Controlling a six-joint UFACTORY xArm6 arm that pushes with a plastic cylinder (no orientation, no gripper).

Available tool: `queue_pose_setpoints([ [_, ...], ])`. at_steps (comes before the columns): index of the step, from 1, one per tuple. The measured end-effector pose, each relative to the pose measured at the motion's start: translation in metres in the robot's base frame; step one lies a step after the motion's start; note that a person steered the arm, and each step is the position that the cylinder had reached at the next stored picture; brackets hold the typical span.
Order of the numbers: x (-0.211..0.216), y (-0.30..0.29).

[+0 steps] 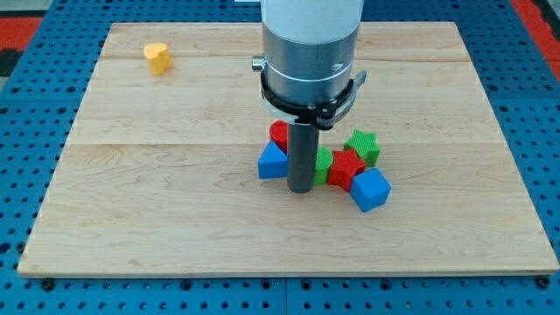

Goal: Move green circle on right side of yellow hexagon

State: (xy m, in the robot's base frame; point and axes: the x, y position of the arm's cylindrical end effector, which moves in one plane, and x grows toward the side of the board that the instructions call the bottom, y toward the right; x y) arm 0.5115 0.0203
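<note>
The yellow hexagon (157, 58) lies near the board's top left corner. The green circle (324, 164) sits in a cluster right of centre, mostly hidden behind my rod, with only its right part showing. My tip (301, 189) rests on the board just left of the green circle, between it and the blue triangle (273, 162). The tip is far from the yellow hexagon, down and to the right of it.
The cluster also holds a red block (278, 134) behind the blue triangle, a red star (347, 168), a green star (361, 145) and a blue cube (370, 189). The wooden board (131, 201) lies on a blue pegboard table.
</note>
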Motion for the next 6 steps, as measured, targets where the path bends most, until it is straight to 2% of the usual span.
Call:
queue_pose_setpoints([
  [2,0.019,-0.001],
  [3,0.014,0.011],
  [6,-0.037,0.024],
])
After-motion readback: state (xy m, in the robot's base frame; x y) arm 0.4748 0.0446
